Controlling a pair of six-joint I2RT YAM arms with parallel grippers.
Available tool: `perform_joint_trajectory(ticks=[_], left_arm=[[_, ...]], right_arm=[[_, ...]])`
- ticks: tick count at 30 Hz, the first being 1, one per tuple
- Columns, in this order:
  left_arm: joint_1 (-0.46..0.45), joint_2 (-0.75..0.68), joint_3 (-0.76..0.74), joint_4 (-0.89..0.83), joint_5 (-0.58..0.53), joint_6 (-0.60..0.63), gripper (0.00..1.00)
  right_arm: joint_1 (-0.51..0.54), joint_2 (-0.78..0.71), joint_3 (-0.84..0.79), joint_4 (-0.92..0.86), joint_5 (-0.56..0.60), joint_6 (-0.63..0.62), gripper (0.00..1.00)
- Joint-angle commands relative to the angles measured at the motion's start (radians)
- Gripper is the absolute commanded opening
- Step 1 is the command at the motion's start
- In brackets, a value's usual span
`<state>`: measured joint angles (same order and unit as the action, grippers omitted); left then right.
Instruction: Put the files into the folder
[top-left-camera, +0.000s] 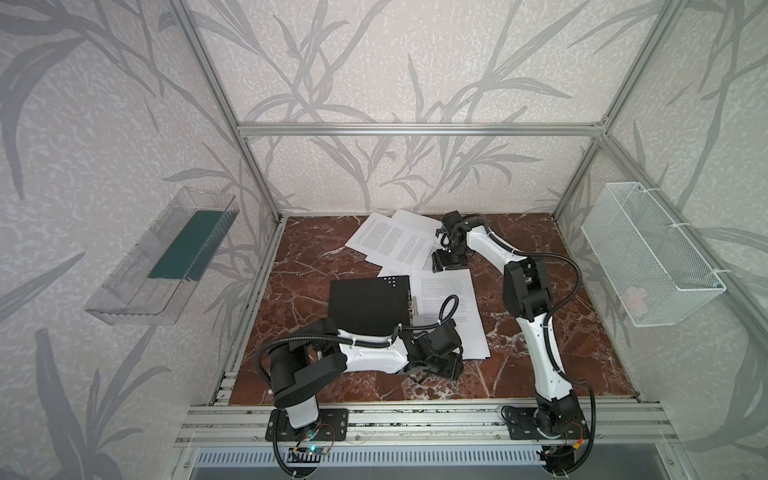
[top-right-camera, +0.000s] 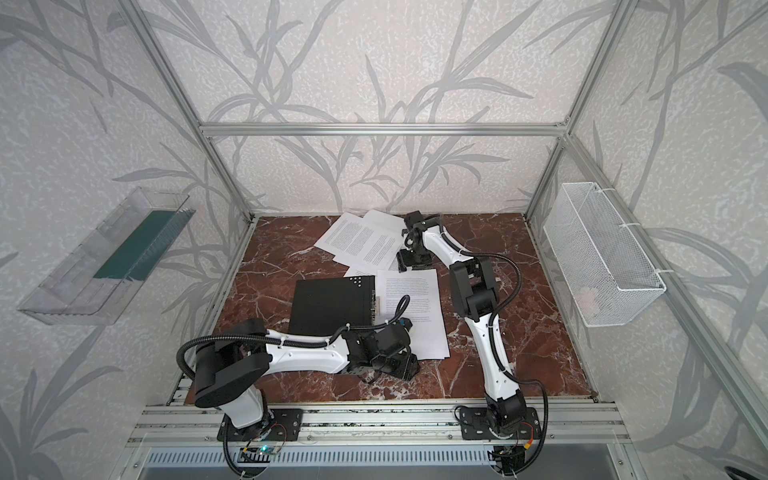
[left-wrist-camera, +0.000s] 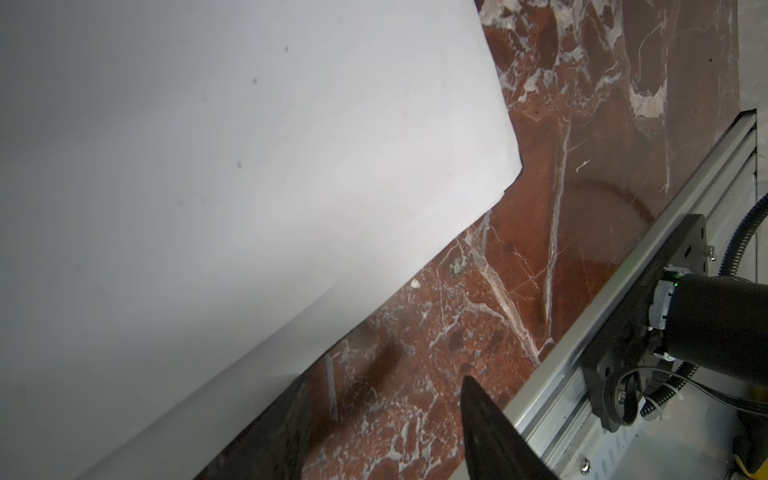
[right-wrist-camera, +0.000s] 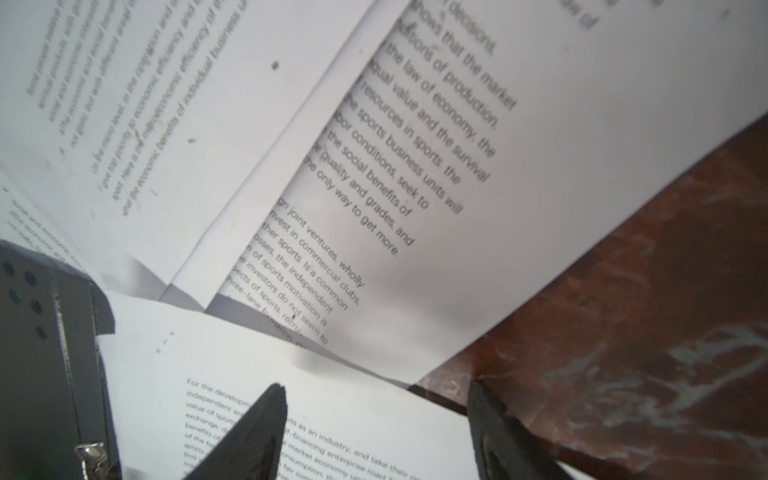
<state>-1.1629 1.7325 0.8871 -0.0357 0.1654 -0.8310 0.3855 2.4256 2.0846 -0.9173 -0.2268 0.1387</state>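
The folder (top-left-camera: 368, 305) (top-right-camera: 332, 305) lies open in mid-table, black inside up, with its metal clip (right-wrist-camera: 89, 455) along the spine. One printed sheet (top-left-camera: 451, 316) (top-right-camera: 415, 320) lies to the right of the spine. More of the files (top-left-camera: 392, 241) (top-right-camera: 361, 243) are fanned out behind it. My left gripper (top-left-camera: 444, 365) (left-wrist-camera: 382, 390) sits low at that sheet's near corner, open, with bare marble between its jaws. The sheet's edge (left-wrist-camera: 208, 187) runs right by one finger (left-wrist-camera: 266, 440). My right gripper (top-left-camera: 446, 262) (right-wrist-camera: 374, 415) hovers open over the sheet's far edge.
The red marble table (top-left-camera: 316, 257) is fenced by aluminium posts, with a rail (top-left-camera: 415, 411) along the front. A clear plastic tray (top-left-camera: 162, 257) hangs on the left wall. A white wire basket (top-left-camera: 648, 253) hangs on the right wall.
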Motion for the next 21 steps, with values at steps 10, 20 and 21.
perform_joint_trajectory(ticks=[10,20,21], left_arm=[[0.009,0.056,-0.04,-0.069,-0.059,-0.026,0.59],[0.008,0.049,-0.04,-0.069,-0.055,-0.021,0.61],[0.008,0.043,-0.038,-0.068,-0.047,-0.016,0.62]], right_arm=[[0.015,-0.062,-0.106,-0.005,-0.047,0.021,0.7],[0.018,-0.094,-0.169,0.046,-0.043,0.04,0.71],[0.017,-0.088,-0.16,0.044,-0.034,0.042,0.72]])
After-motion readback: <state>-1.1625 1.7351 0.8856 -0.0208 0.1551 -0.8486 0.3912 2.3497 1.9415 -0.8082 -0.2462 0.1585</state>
